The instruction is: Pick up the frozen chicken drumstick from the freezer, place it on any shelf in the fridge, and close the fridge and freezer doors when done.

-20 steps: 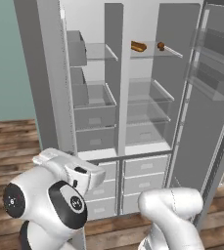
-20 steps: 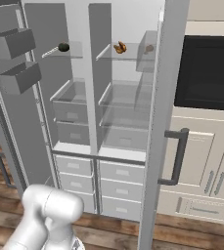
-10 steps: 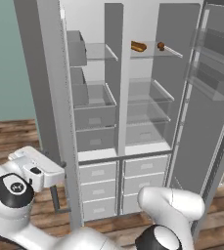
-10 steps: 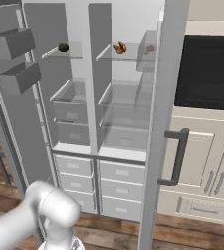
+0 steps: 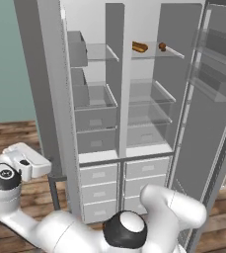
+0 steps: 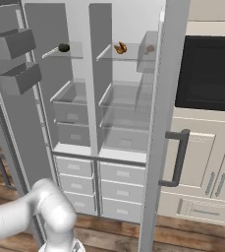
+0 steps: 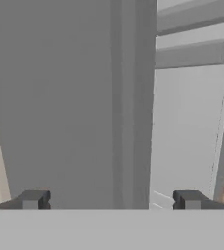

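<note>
My arm: bent low and swung far left of the freezer (image 5: pixel 97 99), hand near its open plain door (image 5: pixel 43 84)
My gripper (image 7: pixel 111 200): jaws spread wide, nothing between them, facing a grey door edge
Freezer: left compartment, glass shelves and grey bins
Fridge (image 5: pixel 151 99): right of the freezer, door (image 5: pixel 208 123) open
Drumstick (image 5: pixel 139 47): brown, elongated, lying on the fridge's top shelf (image 5: pixel 154 52)
</note>
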You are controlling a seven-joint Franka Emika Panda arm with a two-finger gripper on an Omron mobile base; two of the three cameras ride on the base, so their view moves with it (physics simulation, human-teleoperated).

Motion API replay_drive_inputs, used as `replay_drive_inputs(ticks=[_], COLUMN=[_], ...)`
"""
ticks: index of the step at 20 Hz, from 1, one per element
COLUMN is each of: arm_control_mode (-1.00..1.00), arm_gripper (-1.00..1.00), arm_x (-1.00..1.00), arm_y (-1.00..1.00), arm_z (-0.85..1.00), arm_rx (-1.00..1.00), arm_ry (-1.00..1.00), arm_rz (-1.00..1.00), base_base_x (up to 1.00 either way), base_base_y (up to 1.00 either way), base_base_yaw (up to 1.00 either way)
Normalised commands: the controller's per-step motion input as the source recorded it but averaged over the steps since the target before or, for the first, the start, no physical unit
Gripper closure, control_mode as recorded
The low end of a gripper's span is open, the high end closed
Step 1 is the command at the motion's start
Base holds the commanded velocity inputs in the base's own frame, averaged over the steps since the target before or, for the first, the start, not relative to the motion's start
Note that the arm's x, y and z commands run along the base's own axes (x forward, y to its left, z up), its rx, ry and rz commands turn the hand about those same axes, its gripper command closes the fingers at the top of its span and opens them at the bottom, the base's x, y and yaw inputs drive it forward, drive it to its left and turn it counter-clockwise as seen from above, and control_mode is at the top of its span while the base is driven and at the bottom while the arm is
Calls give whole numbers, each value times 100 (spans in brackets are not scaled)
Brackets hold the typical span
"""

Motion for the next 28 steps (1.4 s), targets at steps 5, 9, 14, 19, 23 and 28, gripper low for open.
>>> replay_drive_inputs(ticks=[5, 9, 14, 19, 23, 28], arm_control_mode=[-100, -100, -100, -100, -100, -100], arm_gripper=[-100, -100, -100, -100, -100, -100], arm_x=[88, 76, 63, 60, 74, 76], arm_y=[16, 16, -7, -51, -61, -87], arm_z=[-31, -16, -12, -1, 0, 0], arm_rx=[0, 0, 0, -3, -3, 0], arm_ry=[0, 0, 0, 3, 3, 1], arm_rz=[12, 6, 1, 0, 0, 0], base_base_x=[0, 0, 0, 0, 0, 0], base_base_y=[0, 0, 0, 0, 0, 0], base_base_yaw=[0, 0, 0, 0, 0, 0])
